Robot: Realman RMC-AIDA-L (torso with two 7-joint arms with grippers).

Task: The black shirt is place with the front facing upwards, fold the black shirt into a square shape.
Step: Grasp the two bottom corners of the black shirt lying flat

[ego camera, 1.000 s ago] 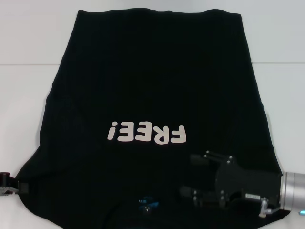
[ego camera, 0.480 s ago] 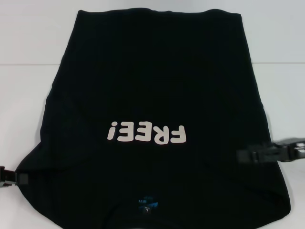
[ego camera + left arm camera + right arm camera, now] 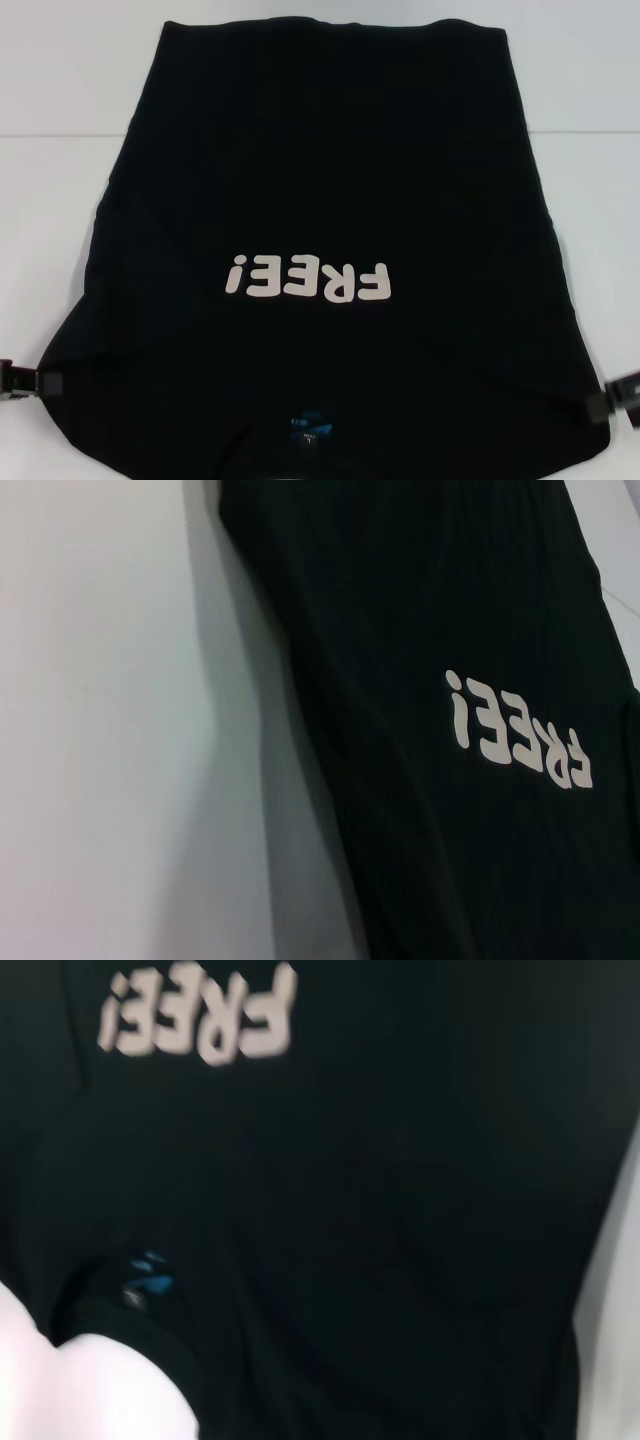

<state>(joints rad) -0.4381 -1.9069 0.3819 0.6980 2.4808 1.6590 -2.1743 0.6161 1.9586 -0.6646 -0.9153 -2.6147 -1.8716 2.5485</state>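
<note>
The black shirt (image 3: 320, 180) lies spread flat on the white table, front up, its white "FREE!" print (image 3: 307, 279) reading upside down from the head view. A small blue neck label (image 3: 306, 426) shows at the shirt's near edge. My left gripper (image 3: 30, 381) sits low at the shirt's near left edge, only its dark tip in view. At the near right edge my right gripper (image 3: 612, 398) just peeks in beside the fabric. The left wrist view shows the shirt (image 3: 450, 680) and its print (image 3: 518, 729). The right wrist view shows the shirt (image 3: 400, 1210) and label (image 3: 148, 1278).
The white table (image 3: 60, 150) runs around the shirt on the left, right and far sides, with a thin seam line (image 3: 50, 133) across it. Nothing else lies on it in these views.
My right arm has drawn off the shirt's near right part, out to the right edge and then down to the near right corner. The left gripper has hardly moved. The shirt lies unchanged.
</note>
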